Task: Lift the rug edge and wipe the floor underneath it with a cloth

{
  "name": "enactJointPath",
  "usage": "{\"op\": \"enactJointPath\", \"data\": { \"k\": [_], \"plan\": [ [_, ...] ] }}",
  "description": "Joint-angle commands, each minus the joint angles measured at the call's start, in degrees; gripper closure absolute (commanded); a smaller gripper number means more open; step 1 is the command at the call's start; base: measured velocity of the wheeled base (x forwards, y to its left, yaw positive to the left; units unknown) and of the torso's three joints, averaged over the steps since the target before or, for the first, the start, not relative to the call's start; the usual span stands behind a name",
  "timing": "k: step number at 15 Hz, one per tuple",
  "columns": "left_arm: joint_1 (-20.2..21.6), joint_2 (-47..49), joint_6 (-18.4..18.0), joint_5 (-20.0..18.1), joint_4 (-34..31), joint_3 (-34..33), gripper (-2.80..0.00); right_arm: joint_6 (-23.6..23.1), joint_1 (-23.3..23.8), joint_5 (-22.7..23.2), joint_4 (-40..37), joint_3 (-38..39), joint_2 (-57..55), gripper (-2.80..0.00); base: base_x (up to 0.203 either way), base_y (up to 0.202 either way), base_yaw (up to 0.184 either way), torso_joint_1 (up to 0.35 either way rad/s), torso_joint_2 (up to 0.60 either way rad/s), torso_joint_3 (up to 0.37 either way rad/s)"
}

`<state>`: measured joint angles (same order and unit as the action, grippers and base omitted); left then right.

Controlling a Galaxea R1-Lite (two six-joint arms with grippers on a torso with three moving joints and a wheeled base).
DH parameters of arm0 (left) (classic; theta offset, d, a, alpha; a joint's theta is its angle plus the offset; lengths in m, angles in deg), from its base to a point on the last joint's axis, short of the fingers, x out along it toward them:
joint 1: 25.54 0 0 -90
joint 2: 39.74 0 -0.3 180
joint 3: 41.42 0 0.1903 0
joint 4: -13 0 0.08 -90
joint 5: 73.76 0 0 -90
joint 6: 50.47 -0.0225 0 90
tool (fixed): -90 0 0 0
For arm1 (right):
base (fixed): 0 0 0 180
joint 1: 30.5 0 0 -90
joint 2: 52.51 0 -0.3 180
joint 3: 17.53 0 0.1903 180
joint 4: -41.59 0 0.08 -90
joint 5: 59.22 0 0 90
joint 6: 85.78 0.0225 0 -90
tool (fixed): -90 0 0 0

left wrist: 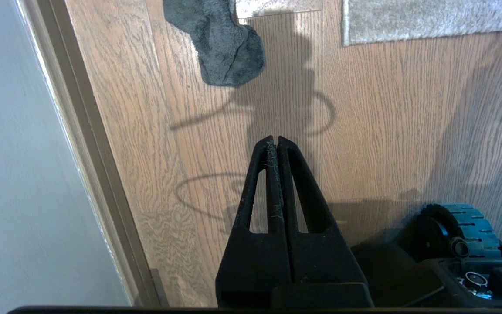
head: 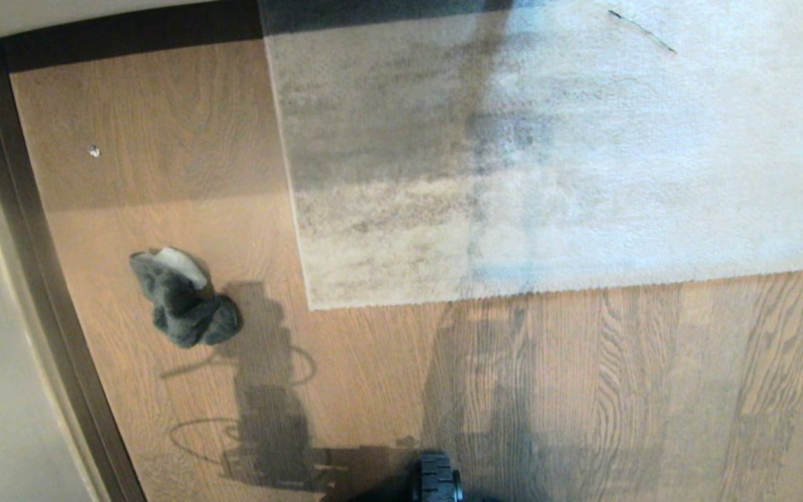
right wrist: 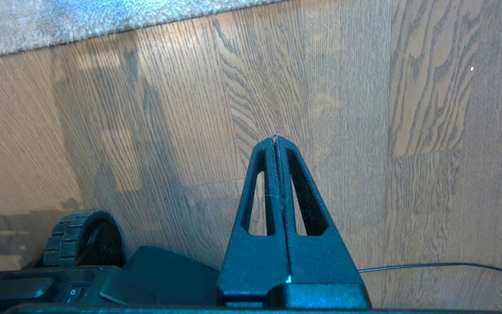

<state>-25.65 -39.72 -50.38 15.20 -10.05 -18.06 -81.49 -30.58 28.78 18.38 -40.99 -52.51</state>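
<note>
One rug (head: 583,153) lies flat, with one square corner (head: 312,305) in sight. One cloth (head: 182,300), crumpled, sits ahead of the left hand (left wrist: 276,140). Two hands show, left and right hand (right wrist: 276,138), each with fingers pressed together. One base wheel (head: 436,477) shows. One skirting strip (head: 46,279) borders the floor (head: 583,390).

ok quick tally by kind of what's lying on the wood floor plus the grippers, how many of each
rug: 1, flat on the floor
cloth: 1, crumpled, left of the rug corner, apart from it
grippers: 2, left gripper and right gripper, both shut and empty above bare floor
small white speck: 1
Total: 5
</note>
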Motion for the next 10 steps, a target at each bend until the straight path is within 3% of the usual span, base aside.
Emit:
{"op": "enactJointPath", "data": {
  "k": [1, 10],
  "plan": [
    [-0.1, 0.0, -0.2, 0.0, 0.1, 0.0, 0.00, 0.0, 0.0, 0.1, 0.0, 0.0, -0.1, 0.00, 0.000, 0.000, 0.000, 0.000, 0.00, 0.000],
    [0.0, 0.0, -1.5, 0.0, 0.0, 0.0, 0.00, 0.0, 0.0, 0.1, 0.0, 0.0, -0.1, 0.00, 0.000, 0.000, 0.000, 0.000, 0.00, 0.000]
  ]
}}
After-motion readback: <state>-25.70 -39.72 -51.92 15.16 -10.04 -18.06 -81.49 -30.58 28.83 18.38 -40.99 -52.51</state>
